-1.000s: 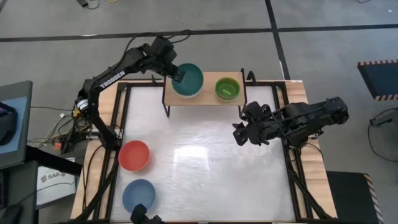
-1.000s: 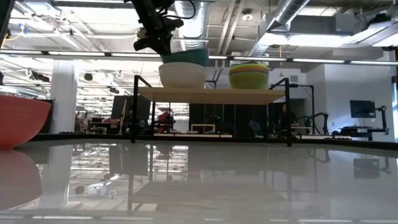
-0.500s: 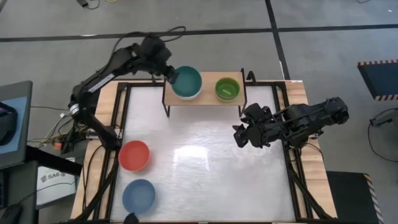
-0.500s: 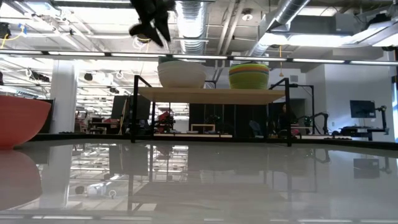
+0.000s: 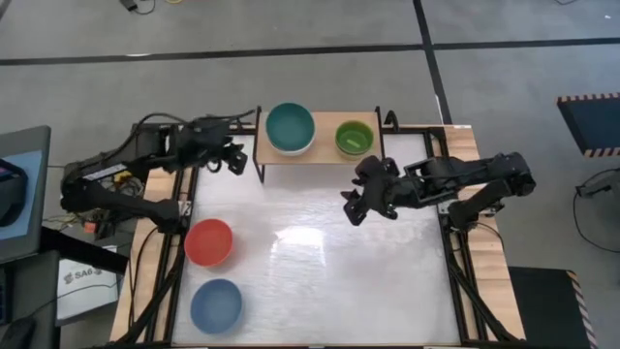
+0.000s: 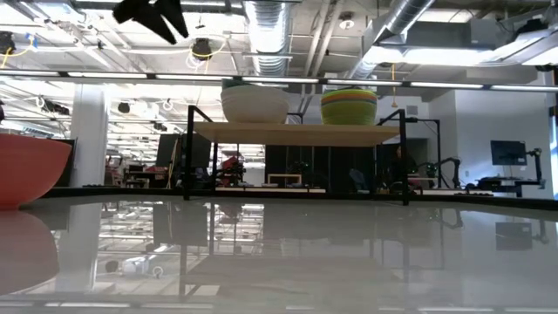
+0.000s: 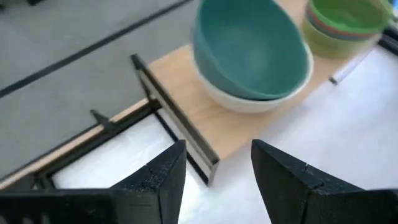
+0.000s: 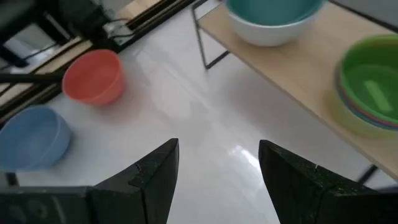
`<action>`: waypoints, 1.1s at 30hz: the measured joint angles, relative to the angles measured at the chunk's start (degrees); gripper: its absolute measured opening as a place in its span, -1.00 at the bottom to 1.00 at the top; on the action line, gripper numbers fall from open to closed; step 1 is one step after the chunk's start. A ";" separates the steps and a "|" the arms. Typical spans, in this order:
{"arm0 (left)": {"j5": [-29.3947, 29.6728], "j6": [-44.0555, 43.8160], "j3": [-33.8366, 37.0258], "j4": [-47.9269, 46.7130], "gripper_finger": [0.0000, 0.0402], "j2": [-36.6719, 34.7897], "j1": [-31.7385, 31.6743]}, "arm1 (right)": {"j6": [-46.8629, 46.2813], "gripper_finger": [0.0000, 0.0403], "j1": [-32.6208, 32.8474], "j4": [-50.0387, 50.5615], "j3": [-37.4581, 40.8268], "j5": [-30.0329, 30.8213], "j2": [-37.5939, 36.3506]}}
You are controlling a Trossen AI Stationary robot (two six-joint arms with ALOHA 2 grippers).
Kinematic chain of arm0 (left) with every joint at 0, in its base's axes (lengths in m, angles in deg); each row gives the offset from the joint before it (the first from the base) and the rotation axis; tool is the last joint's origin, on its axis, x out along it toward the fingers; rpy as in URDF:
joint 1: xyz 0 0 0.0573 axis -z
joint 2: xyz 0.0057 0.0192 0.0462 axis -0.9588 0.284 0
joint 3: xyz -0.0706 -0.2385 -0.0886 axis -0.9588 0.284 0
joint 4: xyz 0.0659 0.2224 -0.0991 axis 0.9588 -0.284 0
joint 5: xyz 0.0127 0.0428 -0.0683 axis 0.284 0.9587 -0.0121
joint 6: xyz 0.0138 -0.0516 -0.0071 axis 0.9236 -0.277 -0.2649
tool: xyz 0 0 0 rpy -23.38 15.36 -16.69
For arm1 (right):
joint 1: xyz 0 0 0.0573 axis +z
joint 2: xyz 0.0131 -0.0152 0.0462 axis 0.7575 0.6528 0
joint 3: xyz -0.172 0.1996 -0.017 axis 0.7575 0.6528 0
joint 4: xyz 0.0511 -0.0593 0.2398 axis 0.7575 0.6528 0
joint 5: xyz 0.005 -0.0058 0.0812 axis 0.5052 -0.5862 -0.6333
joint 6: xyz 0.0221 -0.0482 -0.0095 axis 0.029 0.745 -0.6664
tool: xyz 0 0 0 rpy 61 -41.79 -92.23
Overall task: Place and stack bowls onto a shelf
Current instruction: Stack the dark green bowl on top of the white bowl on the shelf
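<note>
Light wood shelf (image 5: 320,155) top, thin black metal legs; glossy white table (image 5: 320,262).

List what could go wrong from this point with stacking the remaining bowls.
The teal bowl sits nested in a cream bowl near the shelf edge; another bowl dropped off-centre might tip that stack. The red bowl and blue bowl lie close together, so the open left gripper could nudge one while grasping the other.
</note>
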 joint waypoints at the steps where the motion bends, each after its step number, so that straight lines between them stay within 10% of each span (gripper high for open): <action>1: 1.16 -1.55 1.88 1.29 -0.17 -1.51 0.67 | 1.14 0.23 -0.32 -1.00 0.02 -1.16 0.14; 9: 0.69 4.57 5.38 20.81 -0.17 -3.58 -1.39 | 5.78 0.23 -1.17 -10.24 0.04 -4.88 -0.21; 18: -12.47 17.31 5.38 36.83 -0.18 6.00 -13.64 | 0.38 0.23 4.98 -8.13 0.04 -2.16 -0.53; 33: -26.45 16.94 5.38 41.95 -0.62 21.18 -27.52 | -14.25 0.23 13.13 -0.05 0.04 6.44 -0.57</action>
